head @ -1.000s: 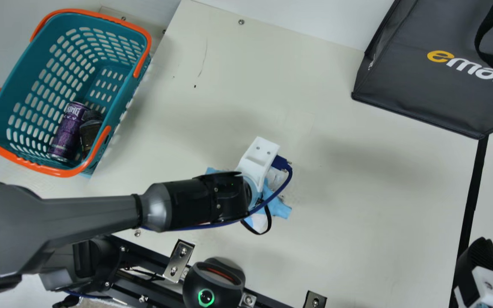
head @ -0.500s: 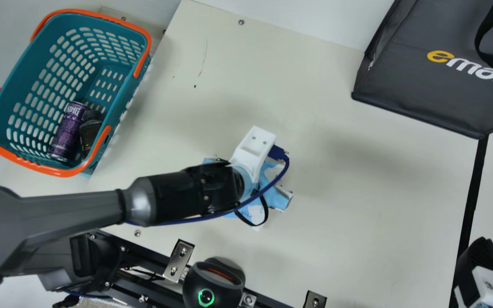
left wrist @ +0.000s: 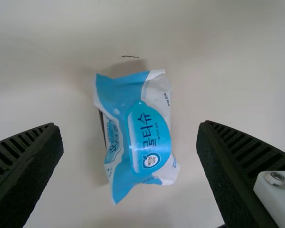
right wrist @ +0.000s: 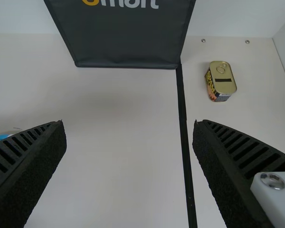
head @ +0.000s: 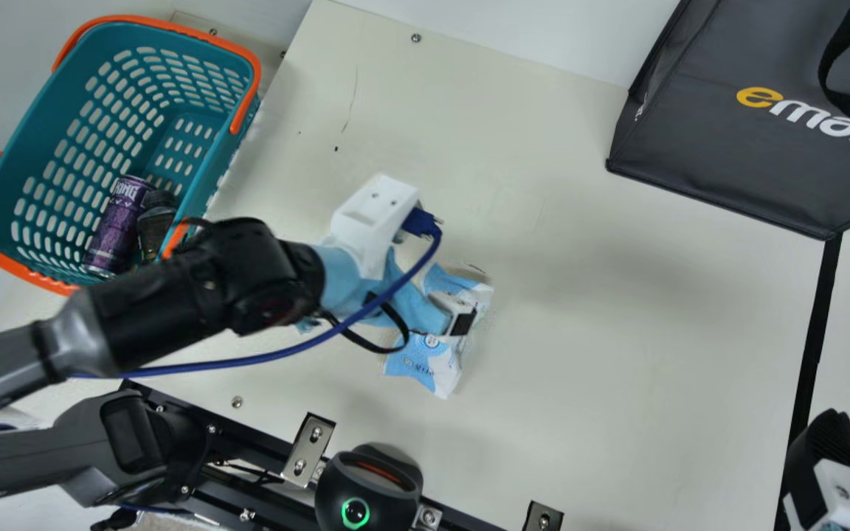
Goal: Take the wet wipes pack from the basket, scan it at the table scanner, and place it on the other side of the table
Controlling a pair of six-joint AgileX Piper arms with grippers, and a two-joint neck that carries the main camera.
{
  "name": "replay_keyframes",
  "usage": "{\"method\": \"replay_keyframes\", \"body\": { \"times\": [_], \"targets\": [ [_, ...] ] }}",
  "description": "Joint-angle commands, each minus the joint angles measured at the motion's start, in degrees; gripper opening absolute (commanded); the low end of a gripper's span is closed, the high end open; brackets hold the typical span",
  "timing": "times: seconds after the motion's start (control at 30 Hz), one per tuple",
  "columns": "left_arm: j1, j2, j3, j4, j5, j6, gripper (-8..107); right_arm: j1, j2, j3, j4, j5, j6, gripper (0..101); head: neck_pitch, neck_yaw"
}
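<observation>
Near the middle of the counter (head: 580, 354), with its printed face up, lies the wet wipes pack (head: 421, 361), partly covered in the main view by my left pincer (head: 425, 310). That pincer is spread wide and has hold of nothing; in the left wrist view the pack shows between its two ribbed fingers (left wrist: 31, 166), touching neither. My right pincer (head: 831, 446) is over by the black strip (head: 817, 324) on the counter, also wide apart and with nothing in its grip.

Beyond my left arm (head: 196, 287) is the teal basket (head: 34, 133) with orange handles, holding a purple can (head: 119, 225) beside a dark bottle (head: 155, 228). The scanner (head: 370, 479), its ring glowing green, sits at the counter's near edge. A black bag (head: 720, 147) is at the far side, meeting one end of the strip, and across the strip from the pack there's a tin (right wrist: 223, 80).
</observation>
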Motion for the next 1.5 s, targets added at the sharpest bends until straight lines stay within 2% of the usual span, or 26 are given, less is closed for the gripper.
{"method": "replay_keyframes", "body": {
  "times": [0.0,0.2,0.47,0.6,0.73,1.13,1.27,1.47],
  "targets": [
    [4.05,-2.61,0.37,-4.62,1.04,9.17,90,0.00,0.00,0.00,0.00,0.00,0.00,95,-1.57,0.23],
    [12.99,-7.09,1.02,-10.86,4.69,20.13,90,0.00,0.00,0.00,0.00,0.00,0.00,95,-1.57,0.23],
    [22.67,-10.69,0.82,-11.63,8.39,29.21,90,0.00,0.00,0.00,0.00,0.00,0.00,95,-1.57,-9.12],
    [25.63,-11.72,0.28,-9.45,10.74,31.50,90,0.00,0.00,0.00,0.00,0.05,0.00,95,-1.57,-14.46],
    [25.65,-11.67,0.37,-9.33,10.78,31.49,90,0.00,0.00,0.00,0.00,0.05,0.00,95,-1.57,-19.77],
    [24.95,-11.44,0.09,-8.90,10.71,30.89,90,0.00,0.00,0.00,0.00,0.05,0.00,95,-1.57,-19.77],
    [22.36,-10.97,-0.66,-7.49,10.45,29.00,90,0.00,0.00,0.00,0.00,0.05,0.00,95,-1.57,-19.77],
    [15.29,-9.36,-2.51,-2.76,9.43,21.59,90,0.00,0.00,0.00,0.00,0.05,0.00,95,-1.57,-19.77]
  ]
}}
